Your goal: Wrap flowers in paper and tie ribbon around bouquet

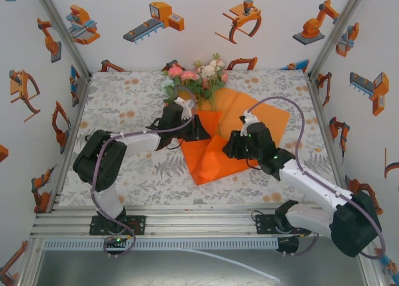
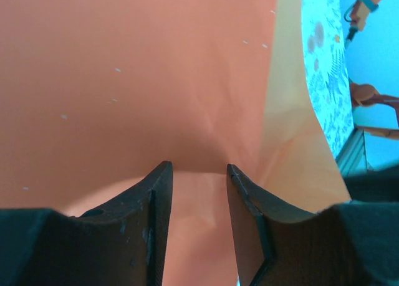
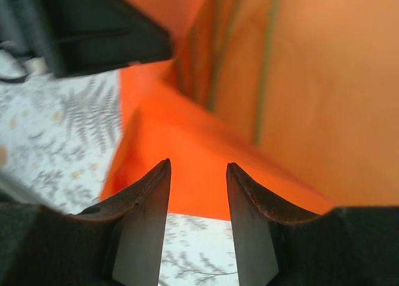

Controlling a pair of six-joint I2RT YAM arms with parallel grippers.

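At left-centre of the worktop (image 1: 124, 105), the left hand (image 1: 201, 132) is in the air over the left part of the paper (image 1: 215, 164). Its wrist view has the fingers parted by a moderate gap, the orange sheet right in front, and nothing pinched.

The paper lies mid-worktop, partly folded up. The flowers (image 1: 199, 74) lie at its far edge, blooms pointing toward the back wall.

The right hand (image 1: 228, 147) is in the air over the sheet, near the left hand. Its fingers are likewise parted and empty, with a raised fold just past the tips.

Judgement: flaps are being folded over the stems (image 3: 265, 68); no cone is formed yet.

Risks:
- With both hands empty, a springy flap may fall open.
- A low push could slide the whole sheet and roll the flowers off it.
- The hands are close and could collide.

View notes: the right wrist view shows thin green stems lying along the fold, plus the left hand's dark body at upper left. The top view gives the blooms and overall layout. The left wrist view shows the flap's paler edge.
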